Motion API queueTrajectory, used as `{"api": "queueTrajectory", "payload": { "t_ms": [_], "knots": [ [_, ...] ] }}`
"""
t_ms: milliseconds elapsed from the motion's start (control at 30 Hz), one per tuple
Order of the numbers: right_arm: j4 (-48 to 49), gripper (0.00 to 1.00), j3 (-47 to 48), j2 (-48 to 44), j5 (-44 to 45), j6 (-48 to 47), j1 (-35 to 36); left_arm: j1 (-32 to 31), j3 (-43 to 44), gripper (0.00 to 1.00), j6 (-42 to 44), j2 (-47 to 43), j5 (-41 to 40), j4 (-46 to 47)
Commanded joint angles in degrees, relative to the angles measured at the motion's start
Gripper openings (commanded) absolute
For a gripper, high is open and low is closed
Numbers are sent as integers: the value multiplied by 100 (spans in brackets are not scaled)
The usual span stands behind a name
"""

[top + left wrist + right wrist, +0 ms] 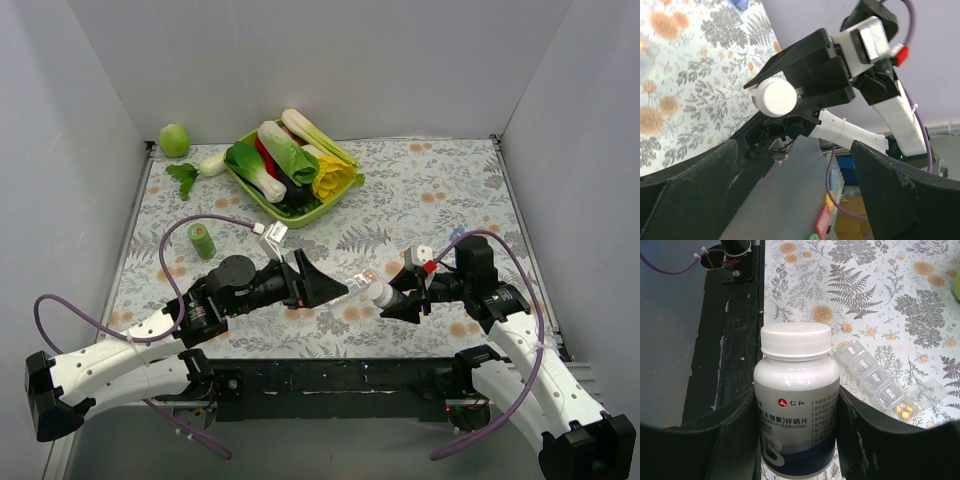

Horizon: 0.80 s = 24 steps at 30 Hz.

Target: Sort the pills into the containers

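- Right gripper (398, 300) clamped on pill bottle (796, 405), cap (775, 96) on; left gripper (325, 283) spread wide, empty, facing cap.
- Organiser strip (875, 377) flat on table (900, 300) beside bottle.
- Centre on cap, close squarely, twist gently.

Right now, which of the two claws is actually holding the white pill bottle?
The right gripper: it is clamped on either side of the white pill bottle. The left gripper, facing the cap, stands wide open with nothing in it.
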Motion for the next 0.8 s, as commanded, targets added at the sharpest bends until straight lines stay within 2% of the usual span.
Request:
{"api": "queueTrajectory", "payload": {
  "t_ms": [0, 167, 467, 633, 767],
  "knots": [
    [49, 2, 119, 3, 130, -214, 9, 18, -114, 98, -1188, 136, -305, 262],
    [49, 2, 84, -14, 279, -284, 9, 9, 246, 98, -1864, 751, -306, 131],
    [75, 2, 92, 38, 315, -276, 9, -193, 1037, 97, -2112, 1999, -340, 34],
    [75, 2, 84, 12, 315, -258, 9, -333, 1511, 87, -2033, 2483, -516, -519],
    [93, 2, 84, 21, 306, -258, 9, -377, 1705, 70, -1893, 2765, -552, -897]
  ]
}}
